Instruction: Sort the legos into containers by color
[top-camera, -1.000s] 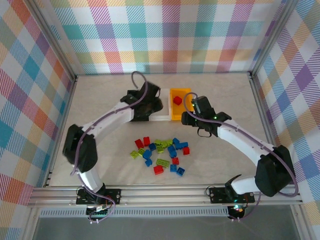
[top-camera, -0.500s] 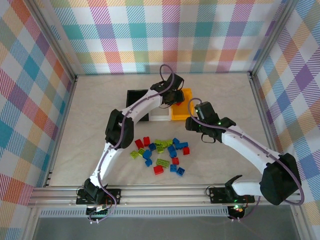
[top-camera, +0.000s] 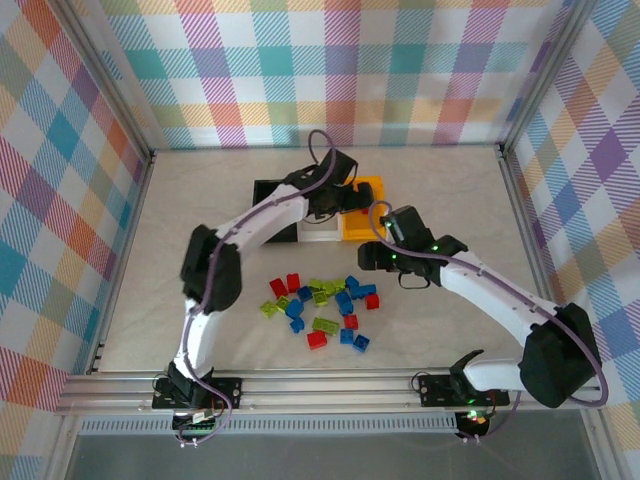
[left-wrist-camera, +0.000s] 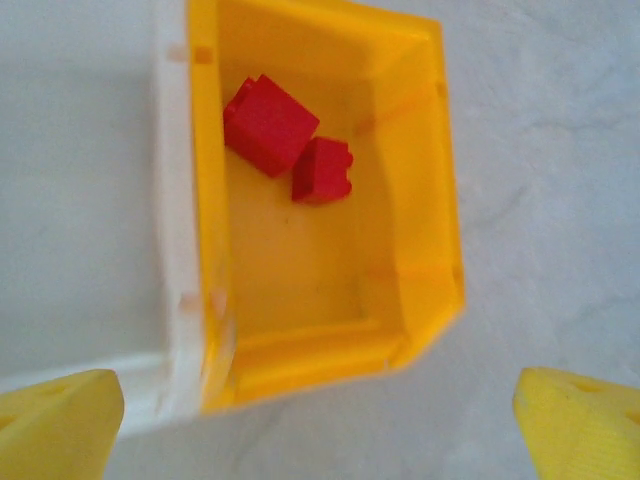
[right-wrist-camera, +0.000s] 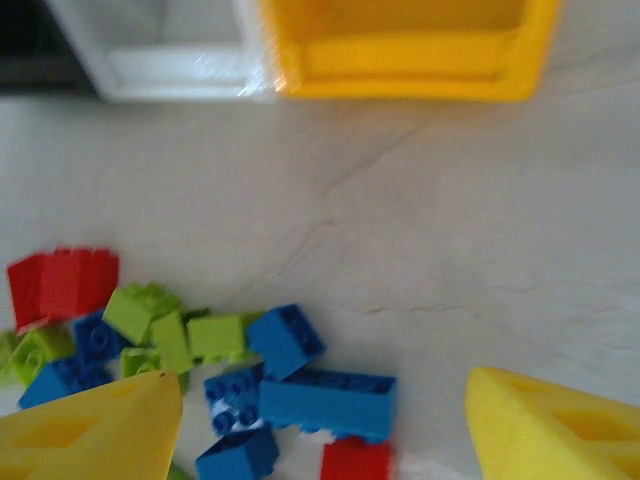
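Presently, the left fingers (left-wrist-camera: 60, 415) are spread wide and empty above the orange bin (left-wrist-camera: 445, 200), in which two red bricks (left-wrist-camera: 270, 125) lie touching near one end. The white bin (left-wrist-camera: 175, 200) is pressed against its side, and the black bin (top-camera: 268, 192) ends the row. The right fingers (right-wrist-camera: 560, 425) are parted with nothing between them, poised over the pile (top-camera: 320, 300) left on the bench (left-wrist-camera: 550, 150).

The main risk is judged to lie in that pile. Blue, lime and red bricks are packed edge to edge, so two colours could be pinched together if the fingers are lowered without a single brick being isolated. A long blue brick (right-wrist-camera: 325, 400) lies against a red one (right-wrist-camera: 355, 462) under the right fingers, and either could be dragged along with the other. Neighbours could also be shoved and scattered by a finger landing on top of them.

A second hazard is the crowding at the bins. A collision could be caused if a brick is carried there by the right arm while the left is kept over the orange bin. The bins look light, so they could be displaced by a nudge. A brick released near the shared rim could be dropped into the wrong bin.
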